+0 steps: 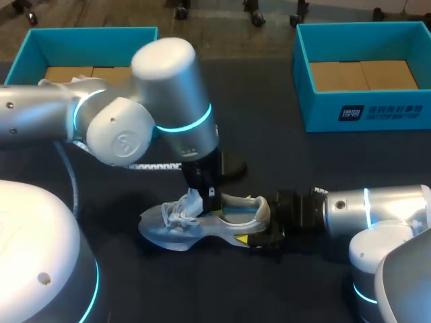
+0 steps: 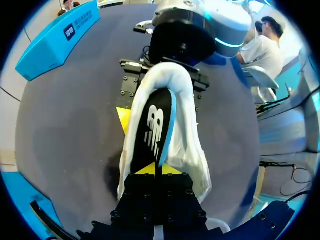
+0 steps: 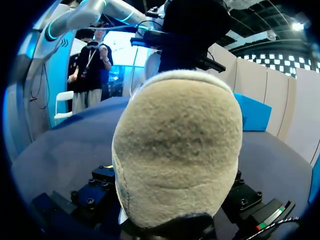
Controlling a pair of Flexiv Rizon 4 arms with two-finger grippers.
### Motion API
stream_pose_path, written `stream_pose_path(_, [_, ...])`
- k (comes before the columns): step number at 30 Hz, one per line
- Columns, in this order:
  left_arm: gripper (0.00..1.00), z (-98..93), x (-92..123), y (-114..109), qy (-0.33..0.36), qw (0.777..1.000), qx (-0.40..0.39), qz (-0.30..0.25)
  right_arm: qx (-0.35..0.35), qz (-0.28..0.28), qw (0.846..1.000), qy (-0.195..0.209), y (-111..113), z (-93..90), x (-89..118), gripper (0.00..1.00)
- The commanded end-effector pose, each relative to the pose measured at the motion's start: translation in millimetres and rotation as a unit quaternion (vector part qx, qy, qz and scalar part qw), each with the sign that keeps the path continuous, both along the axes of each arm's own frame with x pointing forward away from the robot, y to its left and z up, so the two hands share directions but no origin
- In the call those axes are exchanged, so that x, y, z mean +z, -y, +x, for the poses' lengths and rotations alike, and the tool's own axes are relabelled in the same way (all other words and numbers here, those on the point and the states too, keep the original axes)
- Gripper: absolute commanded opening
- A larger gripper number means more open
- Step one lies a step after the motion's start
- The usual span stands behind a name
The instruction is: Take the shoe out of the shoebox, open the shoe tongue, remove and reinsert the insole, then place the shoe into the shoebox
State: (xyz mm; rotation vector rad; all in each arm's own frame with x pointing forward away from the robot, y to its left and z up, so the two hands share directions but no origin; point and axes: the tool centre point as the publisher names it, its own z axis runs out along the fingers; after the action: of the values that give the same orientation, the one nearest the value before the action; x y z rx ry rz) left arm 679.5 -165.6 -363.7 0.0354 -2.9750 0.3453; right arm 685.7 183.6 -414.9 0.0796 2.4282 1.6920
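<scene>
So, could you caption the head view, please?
Left arm grips the insole while right arm holds the white shoe by its heel.

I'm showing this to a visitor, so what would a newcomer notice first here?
A white shoe lies in the middle of the table, gripped at its heel by the right tool, while the left tool points down into its opening. Two open blue shoeboxes stand at the far corners.
</scene>
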Motion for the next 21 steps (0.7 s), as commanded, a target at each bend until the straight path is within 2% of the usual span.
stream_pose_path(1, [0.0,0.7,8.0,-6.6,-0.002,1.0,0.0,-0.014,0.0,-0.002,1.0,0.0,-2.8,-0.7,-2.1,0.0])
stream_pose_path(14, [0.0,-0.1,29.3,-15.7,0.009,0.997,0.027,-0.074,0.0,-0.002,1.0,0.0,-2.8,-0.7,-2.1,0.0])
stream_pose_path(21, [0.0,-4.9,34.4,-7.1,0.028,0.996,0.035,-0.083,0.0,-0.002,1.0,0.0,-2.8,-0.7,-2.1,0.0])
